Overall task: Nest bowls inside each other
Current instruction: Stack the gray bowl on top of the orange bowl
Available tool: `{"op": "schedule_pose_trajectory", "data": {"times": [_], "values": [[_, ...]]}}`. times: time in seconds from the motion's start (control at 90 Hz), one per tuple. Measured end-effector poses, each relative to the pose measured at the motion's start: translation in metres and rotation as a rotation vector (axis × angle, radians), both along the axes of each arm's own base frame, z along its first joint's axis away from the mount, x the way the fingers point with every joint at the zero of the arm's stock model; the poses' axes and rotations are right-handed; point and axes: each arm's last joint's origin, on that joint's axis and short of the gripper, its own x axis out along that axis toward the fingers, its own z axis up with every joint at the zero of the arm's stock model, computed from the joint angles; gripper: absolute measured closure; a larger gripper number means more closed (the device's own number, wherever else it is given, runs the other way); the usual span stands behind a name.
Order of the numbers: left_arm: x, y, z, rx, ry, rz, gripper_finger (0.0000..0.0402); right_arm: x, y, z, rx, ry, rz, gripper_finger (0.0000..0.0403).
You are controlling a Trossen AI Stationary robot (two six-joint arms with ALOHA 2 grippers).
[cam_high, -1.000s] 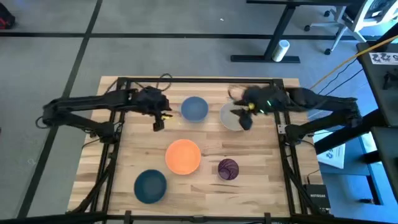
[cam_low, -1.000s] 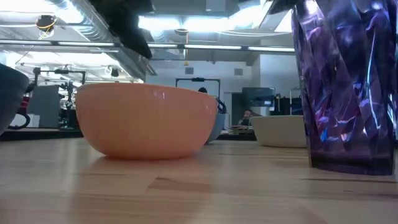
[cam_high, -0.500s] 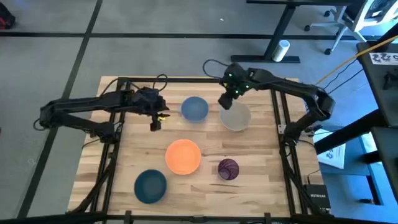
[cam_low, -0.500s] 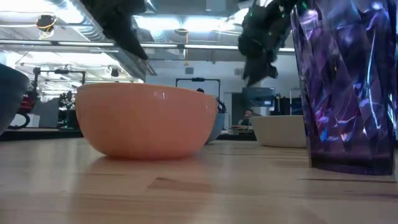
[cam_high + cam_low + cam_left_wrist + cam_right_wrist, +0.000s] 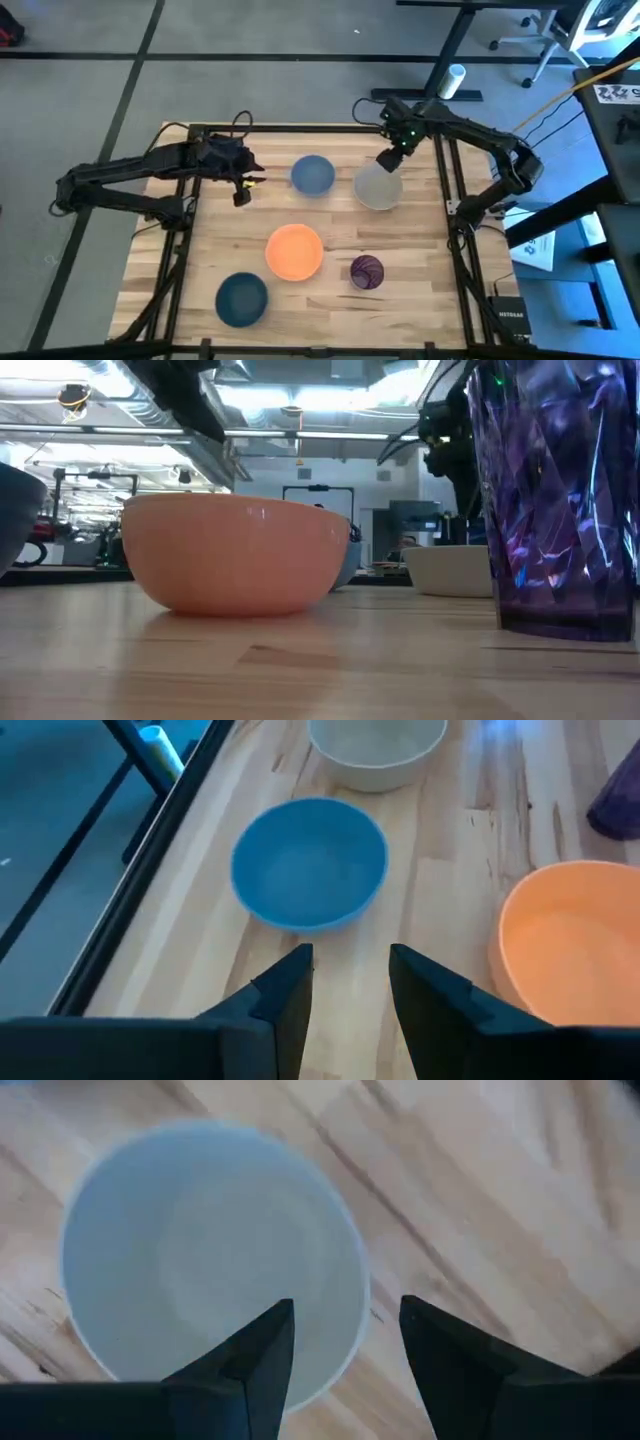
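Hovering over the grey-beige bowl, the right tool is released, grasping nothing.

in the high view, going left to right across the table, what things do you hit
left claw → dark teal bowl → orange bowl → light blue bowl → purple cup → grey-beige bowl → right claw

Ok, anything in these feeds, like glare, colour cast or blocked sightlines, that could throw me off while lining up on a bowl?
Low view: bright ceiling lights wash out the background, and the purple faceted glass tumbler fills the right side, blocking what lies behind it. Right wrist view: the round grey-beige plastic bowl looks bluish-white. Left wrist view: bluish cast, the round light blue plastic bowl still reads clearly. High view: even light, no glare.
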Motion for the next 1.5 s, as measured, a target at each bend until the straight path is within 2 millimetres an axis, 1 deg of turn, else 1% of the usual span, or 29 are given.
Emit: {"op": "schedule_pose_trajectory", "data": {"times": [0.167, 0.256, 0.533, 0.611, 0.7, 0.889, 0.967, 1.122, 1.222, 1.311, 1.411, 1.456, 1.5], "values": [[0.000, 0.000, -0.001, -0.002, 0.007, 0.000, 0.0283, -0.009, 0.007, -0.027, 0.044, 0.065, -0.001, 0.0233], [0.000, 0.000, -0.001, -0.002, 0.008, 0.001, 0.0283, -0.010, 0.008, -0.037, 0.036, 0.050, 0.002, 0.0233], [0.000, 0.000, -0.001, -0.011, 0.003, 0.009, 0.0283, -0.013, 0.008, -0.059, 0.021, -0.009, -0.004, 0.0233], [0.000, 0.000, -0.001, -0.011, 0.003, 0.009, 0.0283, -0.012, 0.008, -0.063, 0.003, -0.027, -0.006, 0.0241], [0.000, 0.000, -0.001, -0.011, 0.002, 0.008, 0.0283, -0.011, 0.008, -0.065, 0.000, -0.032, -0.007, 0.0270], [0.000, 0.000, -0.001, -0.011, 0.002, 0.008, 0.0283, -0.011, 0.008, -0.068, -0.013, -0.047, -0.007, 0.0361], [0.000, 0.000, -0.007, -0.009, -0.002, 0.008, 0.0283, -0.011, 0.007, -0.069, -0.020, -0.058, -0.006, 0.0391], [-0.004, -0.001, -0.031, -0.024, 0.008, 0.018, 0.0283, -0.010, 0.006, -0.069, -0.045, -0.058, 0.000, 0.0399], [-0.009, -0.002, -0.042, -0.044, 0.001, 0.037, 0.0283, -0.010, 0.006, -0.069, -0.055, -0.053, 0.007, 0.0400], [-0.014, -0.003, -0.049, -0.055, -0.008, 0.048, 0.0283, -0.010, 0.006, -0.069, -0.058, -0.052, 0.011, 0.0401], [-0.018, -0.005, -0.051, -0.058, -0.027, 0.053, 0.0283, -0.010, 0.006, -0.069, -0.059, -0.052, 0.011, 0.0401], [-0.020, -0.005, -0.052, -0.062, -0.029, 0.057, 0.0283, -0.010, 0.006, -0.065, -0.053, -0.048, 0.014, 0.0402], [-0.022, -0.006, -0.053, -0.062, -0.032, 0.058, 0.0283, -0.009, 0.005, -0.056, -0.057, -0.050, 0.018, 0.0402]]}}
